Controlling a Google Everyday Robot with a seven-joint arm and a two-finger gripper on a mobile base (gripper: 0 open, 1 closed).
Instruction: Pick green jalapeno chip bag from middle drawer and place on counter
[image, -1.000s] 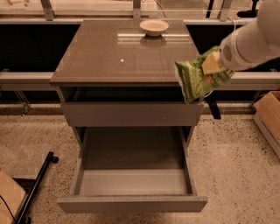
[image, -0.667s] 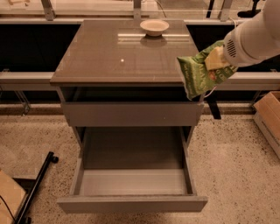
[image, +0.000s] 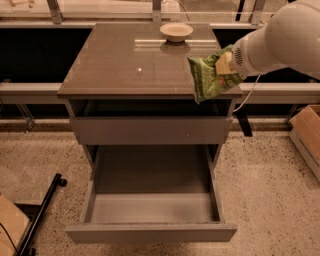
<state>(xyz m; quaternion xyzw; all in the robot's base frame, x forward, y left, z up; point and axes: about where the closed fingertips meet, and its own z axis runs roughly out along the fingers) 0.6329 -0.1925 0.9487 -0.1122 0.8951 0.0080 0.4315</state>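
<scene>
The gripper (image: 226, 65) pinches the green jalapeno chip bag (image: 207, 80), crinkled and hanging, over the counter's (image: 125, 65) four o'clock edge. The middle drawer (image: 150, 207) stands open.

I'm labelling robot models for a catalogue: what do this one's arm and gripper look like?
The arm is a fat, smooth white shell with a patch of dark vent slots on the wrist; a thin white cable hangs below. The gripper, at the bag by the right edge of the counter, has pale yellow fingers.
</scene>
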